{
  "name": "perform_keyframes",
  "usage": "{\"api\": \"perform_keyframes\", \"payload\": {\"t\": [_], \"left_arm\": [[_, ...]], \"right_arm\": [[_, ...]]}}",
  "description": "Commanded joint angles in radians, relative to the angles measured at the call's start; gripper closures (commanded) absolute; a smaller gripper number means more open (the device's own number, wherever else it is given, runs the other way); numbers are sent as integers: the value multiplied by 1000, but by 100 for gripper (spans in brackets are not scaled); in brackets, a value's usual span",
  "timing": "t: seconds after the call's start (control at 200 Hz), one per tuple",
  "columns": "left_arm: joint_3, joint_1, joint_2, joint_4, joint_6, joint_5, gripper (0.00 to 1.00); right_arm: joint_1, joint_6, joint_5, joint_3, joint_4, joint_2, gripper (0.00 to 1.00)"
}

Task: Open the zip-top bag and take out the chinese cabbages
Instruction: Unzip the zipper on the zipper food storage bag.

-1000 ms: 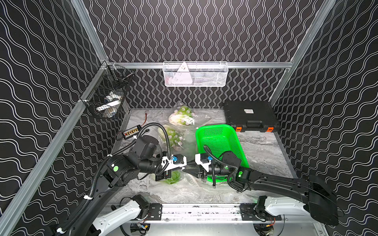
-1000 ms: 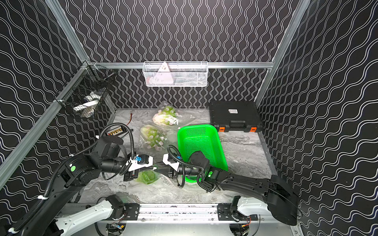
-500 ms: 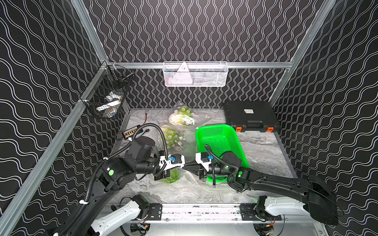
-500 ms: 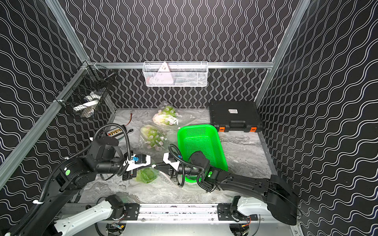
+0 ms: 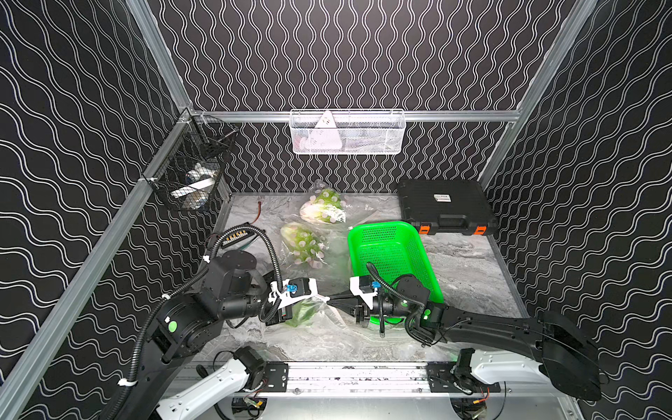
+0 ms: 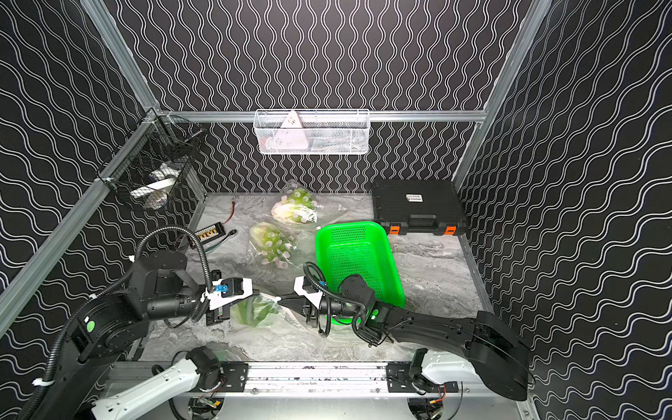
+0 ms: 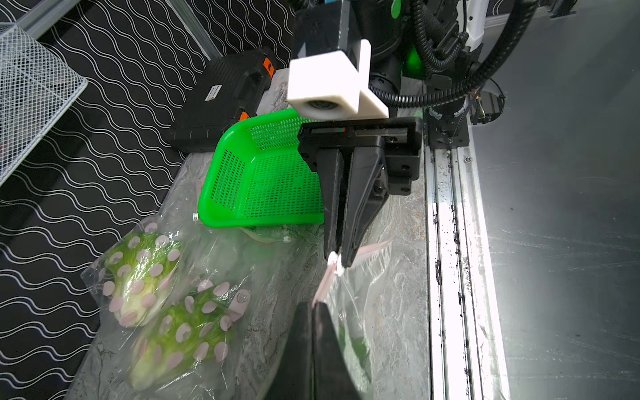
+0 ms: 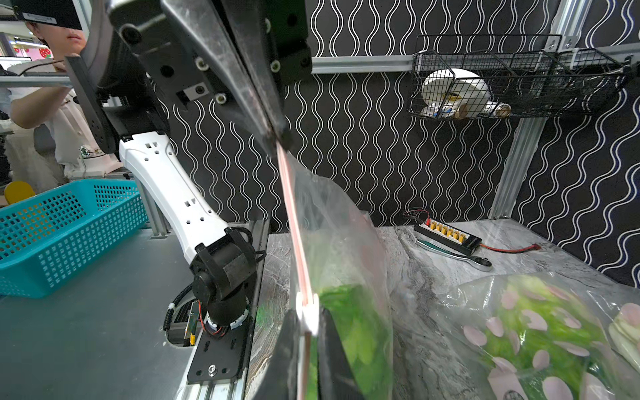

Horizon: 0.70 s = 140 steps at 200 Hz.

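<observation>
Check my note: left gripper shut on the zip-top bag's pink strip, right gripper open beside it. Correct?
No. The right gripper is not open: the left wrist view shows it shut on the strip's white slider. The left gripper is indeed shut on the pink strip of the zip-top bag.

Black walls (image 5: 345, 54) all round, scrawled with white wavy lines, and the tabletop (image 5: 465, 262) was grey marble with darker veins. Bright green, that perforated basket (image 5: 382, 224)! The case (image 5: 443, 207) was black with orange latches (image 5: 423, 230). The zip-top bag (image 8: 346, 225) was clear, its zip strip (image 8: 294, 225) pink, its slider (image 8: 308, 311) white. The chinese cabbages (image 7: 138, 277) ran from white at the base to light green, two of them under clear wrappers (image 7: 204, 349) dotted pale pink. Black, both of them: left gripper (image 8: 280, 138) and right gripper (image 7: 337, 260), with a white camera mount (image 7: 329, 86).
</observation>
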Motion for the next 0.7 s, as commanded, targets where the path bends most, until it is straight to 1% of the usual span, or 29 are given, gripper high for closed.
{"api": "perform_keyframes", "payload": {"t": [0.0,0.31,0.555,0.695], "left_arm": [[15,-1,-23,77,-21,31,100],[18,-1,-51,64,-29,13,100],[29,0,-37,34,-25,-55,100],[26,-1,-38,42,-33,-76,100]], "right_arm": [[-1,32,35,-41,-33,-4,100],[14,67,77,-130,-64,-38,100],[28,60,103,-177,-100,-82,100],[30,70,106,-194,-114,-106,100]]}}
